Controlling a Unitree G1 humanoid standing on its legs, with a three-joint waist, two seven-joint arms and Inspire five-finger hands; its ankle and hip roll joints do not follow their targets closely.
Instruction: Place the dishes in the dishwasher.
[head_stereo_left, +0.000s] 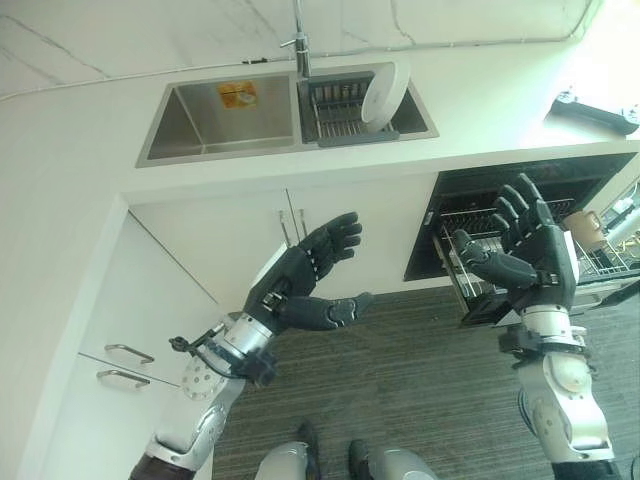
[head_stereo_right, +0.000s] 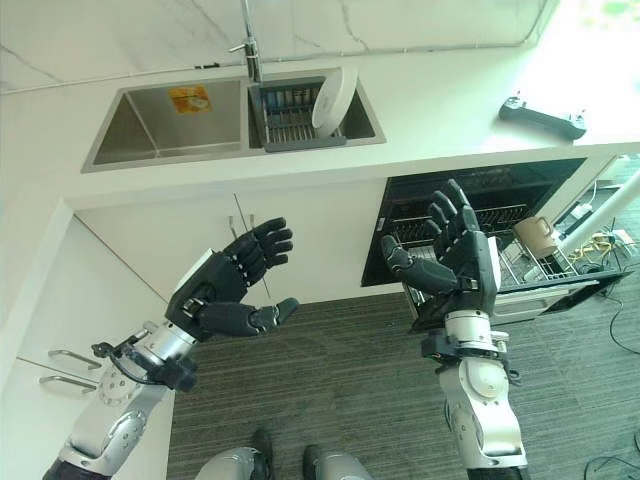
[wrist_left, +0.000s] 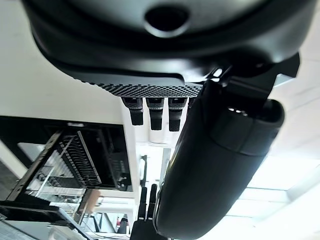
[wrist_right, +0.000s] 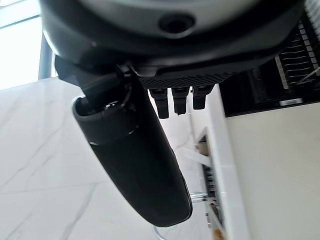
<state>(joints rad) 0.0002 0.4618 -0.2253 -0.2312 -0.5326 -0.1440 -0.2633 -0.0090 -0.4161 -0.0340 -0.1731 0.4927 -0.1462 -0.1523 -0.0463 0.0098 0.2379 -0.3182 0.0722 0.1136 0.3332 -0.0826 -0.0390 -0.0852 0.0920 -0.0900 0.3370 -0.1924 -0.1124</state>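
The white plate (head_stereo_left: 386, 92) stands on edge in the dish rack (head_stereo_left: 340, 112) in the right basin of the sink (head_stereo_left: 215, 118), leaning toward 1 o'clock, well apart from both hands. From the right hand (head_stereo_left: 530, 250), raised empty with fingers spread and straight before the open dishwasher (head_stereo_left: 470, 225), the plate lies at about 11 o'clock. From the left hand (head_stereo_left: 310, 275), likewise empty with relaxed fingers, it lies at about 1 o'clock; neither hand is clearly nearer.

White marble wall (head_stereo_left: 120, 30), white cabinets (head_stereo_left: 220, 240), grey striped floor (head_stereo_left: 400, 380).
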